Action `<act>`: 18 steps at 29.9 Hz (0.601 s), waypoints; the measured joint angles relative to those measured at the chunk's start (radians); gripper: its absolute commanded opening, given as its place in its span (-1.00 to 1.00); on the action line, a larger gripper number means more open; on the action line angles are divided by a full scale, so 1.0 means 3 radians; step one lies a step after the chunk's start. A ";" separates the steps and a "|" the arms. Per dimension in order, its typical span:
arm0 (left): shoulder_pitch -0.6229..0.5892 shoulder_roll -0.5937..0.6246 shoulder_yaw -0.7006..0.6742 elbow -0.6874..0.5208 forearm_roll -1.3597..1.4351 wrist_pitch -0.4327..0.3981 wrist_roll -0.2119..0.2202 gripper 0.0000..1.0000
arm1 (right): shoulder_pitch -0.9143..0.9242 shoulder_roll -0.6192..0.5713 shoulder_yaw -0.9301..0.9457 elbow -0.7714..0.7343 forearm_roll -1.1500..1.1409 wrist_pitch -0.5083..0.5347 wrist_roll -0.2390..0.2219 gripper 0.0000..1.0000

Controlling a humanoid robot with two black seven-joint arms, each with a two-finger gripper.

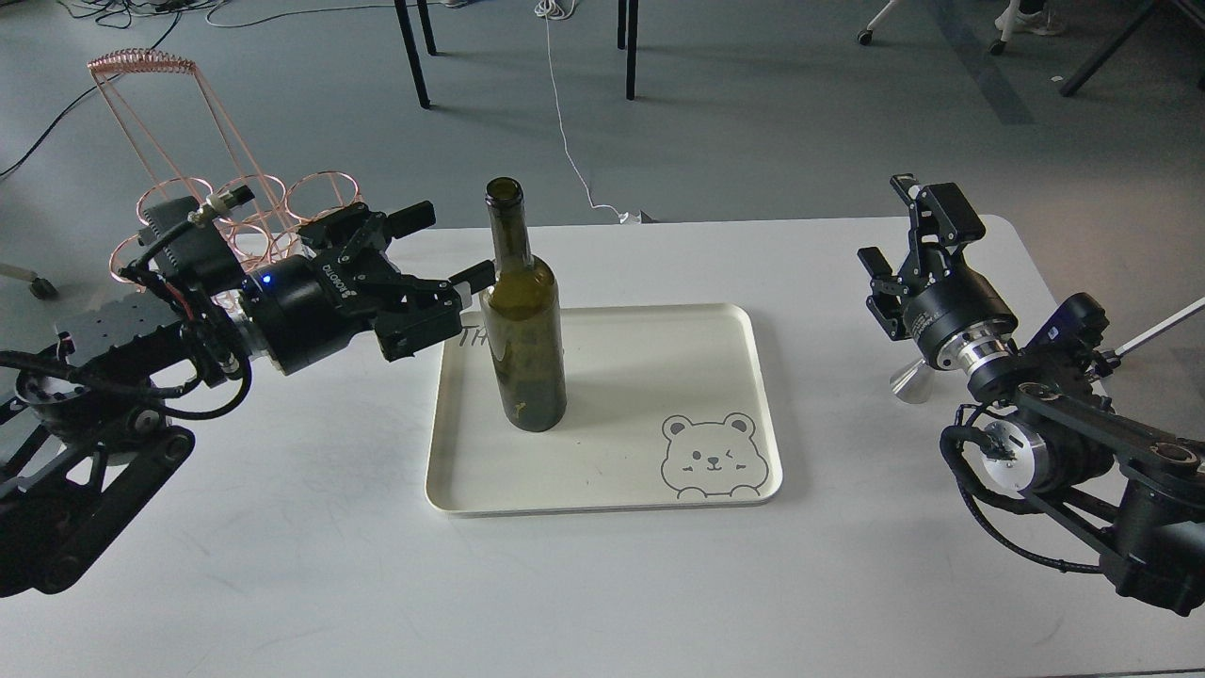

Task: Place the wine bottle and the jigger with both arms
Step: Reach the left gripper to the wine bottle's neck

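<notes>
The wine bottle [523, 320] stands upright on the cream tray [715, 471], neck up. My left tool [442, 254] is open beside the bottle, holding nothing. The jigger [911, 379] rests on the white surface [282, 565] right of the tray, under my open right tool [890, 226].

olive-green wine bottle [524, 320], cream tray [602, 490] — bear print
</notes>
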 measured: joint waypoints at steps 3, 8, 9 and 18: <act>-0.0071 -0.0050 0.0025 0.0048 0.0000 0.0000 0.0000 0.96 | -0.0006 0.0000 0.0003 0.0000 0.0000 -0.0001 0.0000 0.97; -0.0208 -0.0133 0.0132 0.0091 0.0000 0.0000 0.0000 0.96 | -0.0012 0.0001 0.0003 0.0000 -0.0005 -0.0001 0.0000 0.97; -0.0227 -0.0154 0.0151 0.0093 0.0000 0.0000 0.0000 0.96 | -0.0015 0.0001 0.0003 0.0000 -0.0005 -0.0002 0.0000 0.97; -0.0395 -0.0339 0.0296 0.0171 0.0000 -0.0005 0.0001 0.95 | -0.0024 0.0001 0.0009 0.0000 -0.0005 -0.0007 0.0000 0.97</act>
